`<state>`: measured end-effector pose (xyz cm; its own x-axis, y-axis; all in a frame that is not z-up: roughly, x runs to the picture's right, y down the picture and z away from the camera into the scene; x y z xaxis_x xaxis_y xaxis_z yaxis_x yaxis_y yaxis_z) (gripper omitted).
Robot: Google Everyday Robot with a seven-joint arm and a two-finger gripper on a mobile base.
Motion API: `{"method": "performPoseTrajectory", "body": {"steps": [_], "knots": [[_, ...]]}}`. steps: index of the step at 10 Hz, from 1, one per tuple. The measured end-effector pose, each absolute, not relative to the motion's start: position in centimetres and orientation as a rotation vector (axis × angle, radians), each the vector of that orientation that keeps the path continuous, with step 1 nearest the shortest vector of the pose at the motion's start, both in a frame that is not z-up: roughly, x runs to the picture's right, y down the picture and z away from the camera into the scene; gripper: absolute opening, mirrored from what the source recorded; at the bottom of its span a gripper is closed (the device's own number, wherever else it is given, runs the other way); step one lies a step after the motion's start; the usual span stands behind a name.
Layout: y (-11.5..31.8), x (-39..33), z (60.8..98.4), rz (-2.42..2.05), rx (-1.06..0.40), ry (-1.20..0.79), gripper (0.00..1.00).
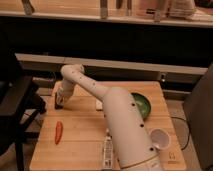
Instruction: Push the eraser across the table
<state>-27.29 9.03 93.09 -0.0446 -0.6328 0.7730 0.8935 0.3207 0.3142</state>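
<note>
The light-brown wooden plank table (80,145) fills the lower middle of the camera view. My white arm reaches from the front across it to the far left. My gripper (59,102) points down at the tabletop near the table's far-left edge. A small pale block (99,104), possibly the eraser, lies mid-table to the right of the gripper, partly hidden by my arm. I see nothing else clearly at the gripper's tip.
A red chili pepper (58,131) lies front left. A green bowl (142,104) sits at the right, a white cup (160,139) front right, and a flat packet (107,151) at the front edge. A dark chair (17,105) stands left of the table.
</note>
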Motion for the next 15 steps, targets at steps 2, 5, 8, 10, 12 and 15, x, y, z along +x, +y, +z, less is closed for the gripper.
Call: {"method": "performPoseTrajectory", "body": {"steps": [2,5,8,10,12,15], "knots": [[9.05,-27.37,93.04,-1.277,-0.326,-1.019,0.0],[9.11,-27.51,92.96,-1.292,-0.327,-1.027,0.0],[9.18,-27.69,92.78,-1.306,-0.328,-1.031,0.0],[9.33,-27.8,92.64,-1.315,-0.329,-1.036,0.0],[9.38,-27.91,92.51,-1.326,-0.33,-1.039,0.0],[9.55,-28.16,92.25,-1.341,-0.33,-1.042,0.0]]}}
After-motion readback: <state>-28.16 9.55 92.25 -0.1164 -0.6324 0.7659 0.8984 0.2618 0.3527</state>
